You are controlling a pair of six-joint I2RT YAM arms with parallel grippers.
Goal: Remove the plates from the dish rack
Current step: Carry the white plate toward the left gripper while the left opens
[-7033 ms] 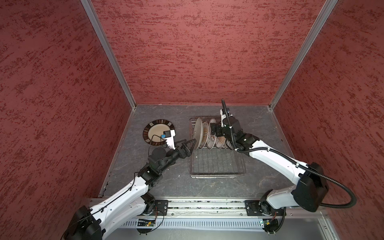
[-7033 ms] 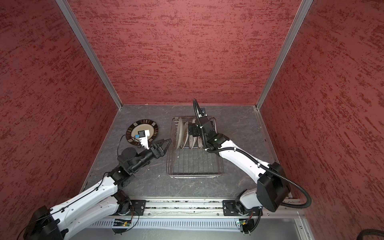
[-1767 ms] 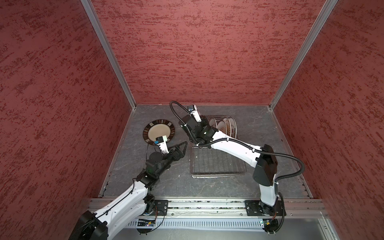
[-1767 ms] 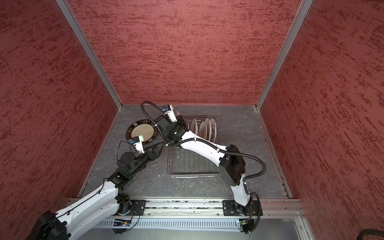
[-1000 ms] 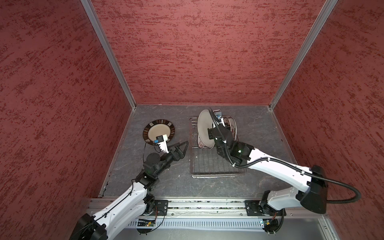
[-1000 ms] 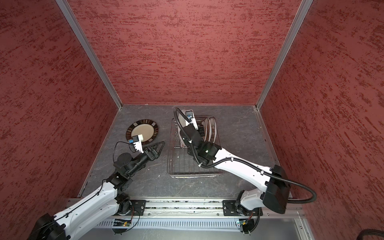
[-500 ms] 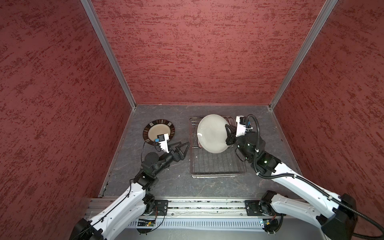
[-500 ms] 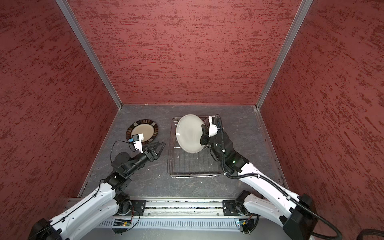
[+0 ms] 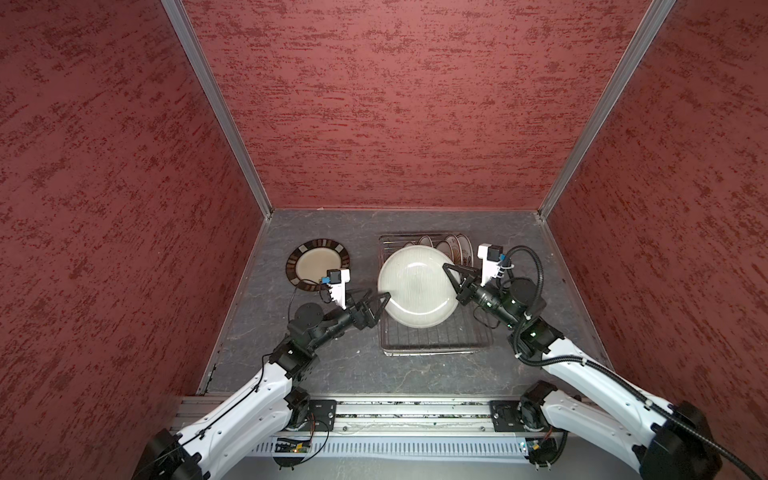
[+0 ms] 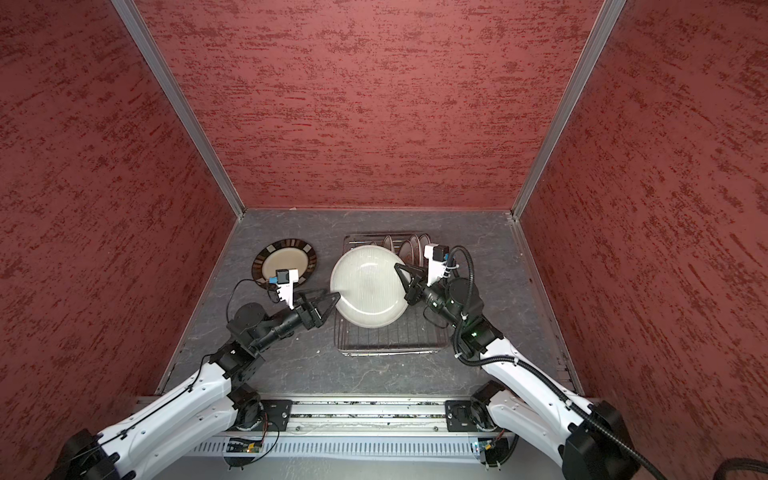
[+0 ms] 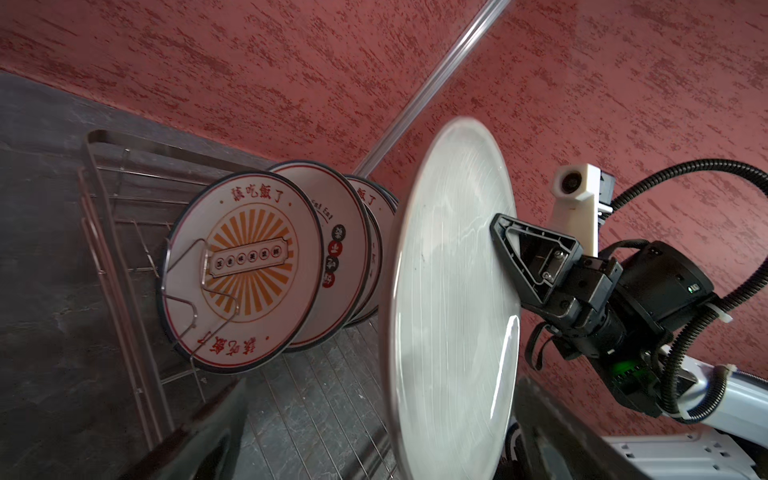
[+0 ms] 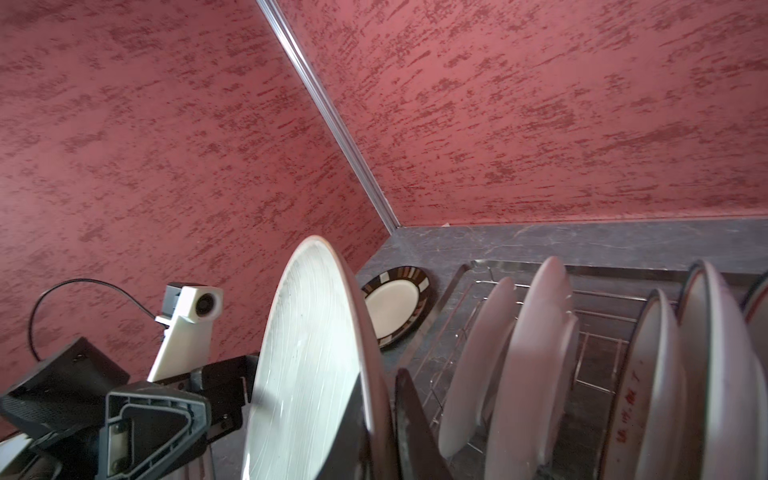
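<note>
At mid-frame, over dish rack [image 9: 432, 343]: off-white plate [image 9: 413, 286], tilted.
Right jaws: pinching plate's right rim.
Left jaws: spread wide, straddling its left rim.

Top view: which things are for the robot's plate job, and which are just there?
For the job: big off-white plate held in the fingers of the right gripper, striped plate, small patterned plates, dish rack.
Just there: grey table, red walls, front rail.
</note>
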